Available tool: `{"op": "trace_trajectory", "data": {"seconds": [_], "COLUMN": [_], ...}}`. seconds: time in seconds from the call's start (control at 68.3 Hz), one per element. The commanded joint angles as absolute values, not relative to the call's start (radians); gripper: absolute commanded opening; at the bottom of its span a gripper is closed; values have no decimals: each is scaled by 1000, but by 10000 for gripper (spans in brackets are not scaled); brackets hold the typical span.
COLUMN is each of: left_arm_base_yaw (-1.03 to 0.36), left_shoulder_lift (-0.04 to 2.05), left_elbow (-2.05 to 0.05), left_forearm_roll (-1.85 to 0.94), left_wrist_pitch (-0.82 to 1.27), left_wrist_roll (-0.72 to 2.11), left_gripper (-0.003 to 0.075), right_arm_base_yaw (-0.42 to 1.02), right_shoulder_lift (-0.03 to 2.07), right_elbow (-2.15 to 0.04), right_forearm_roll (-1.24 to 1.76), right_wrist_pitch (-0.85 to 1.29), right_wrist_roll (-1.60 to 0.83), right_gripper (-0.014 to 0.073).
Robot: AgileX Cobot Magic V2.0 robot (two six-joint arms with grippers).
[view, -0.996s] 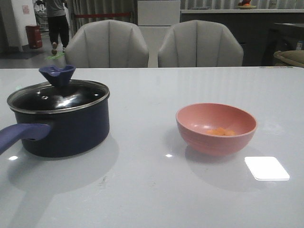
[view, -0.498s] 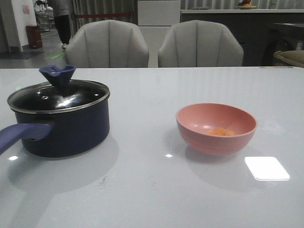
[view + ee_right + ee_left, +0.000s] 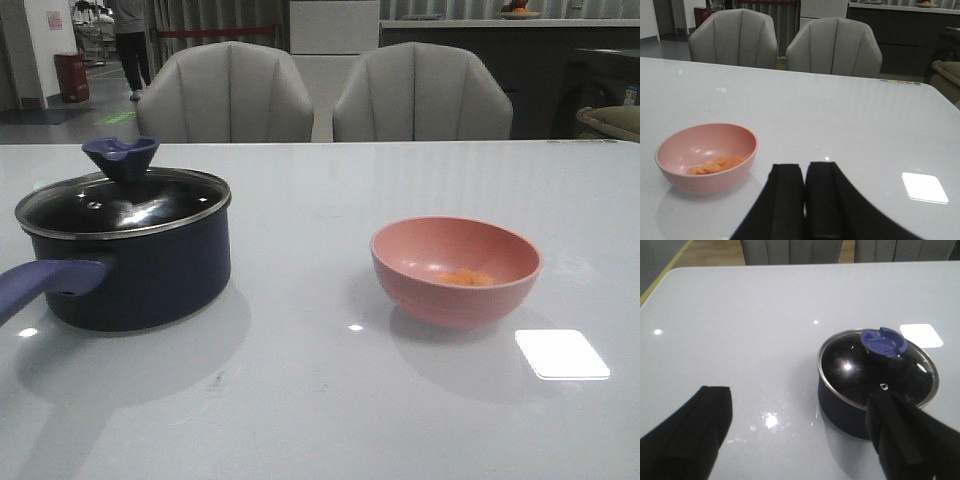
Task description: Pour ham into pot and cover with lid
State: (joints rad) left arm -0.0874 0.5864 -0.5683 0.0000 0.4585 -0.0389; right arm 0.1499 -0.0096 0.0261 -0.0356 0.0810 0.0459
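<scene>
Glass, clear and steel-rimmed, forms the round lid (image 3: 122, 203) with its flared dark-blue knob (image 3: 120, 157), seated on the dark navy round saucepan (image 3: 140, 275) at the white table's (image 3: 330, 400) left. Tiny orange diced ham bits (image 3: 465, 277) lie inside the pink round bowl (image 3: 456, 270), well apart to the right. The left gripper (image 3: 800, 432) hangs with fingers spread wide; the right gripper (image 3: 804, 200) seems pressed together, holding nothing.

Low front camera shares pot (image 3: 140, 265) with left wrist, bowl (image 3: 456, 270) with right, seemingly nearer.
</scene>
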Motion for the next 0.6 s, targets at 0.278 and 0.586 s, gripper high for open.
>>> {"op": "trace_trajectory", "data": {"seconds": [0.278,0.586], "left_arm_base_yaw": [-224,-345], "left_shoulder_lift": [992,1341], "left_elbow": [-898,-1181], "left_forearm_roll": [-112,-110], "left_wrist_pitch": [582,663], "left_wrist_roll": [-48,-78], "left_gripper": [658,658], "right_arm_base_yaw": [147,147], "right_shoulder_lift": [-30,-30], "right_elbow": [21,21], "right_forearm_roll": [-50,-50], "right_wrist_pitch": [-6,-6], "right_wrist_roll": [43,43], "right_gripper": [161,161]}}
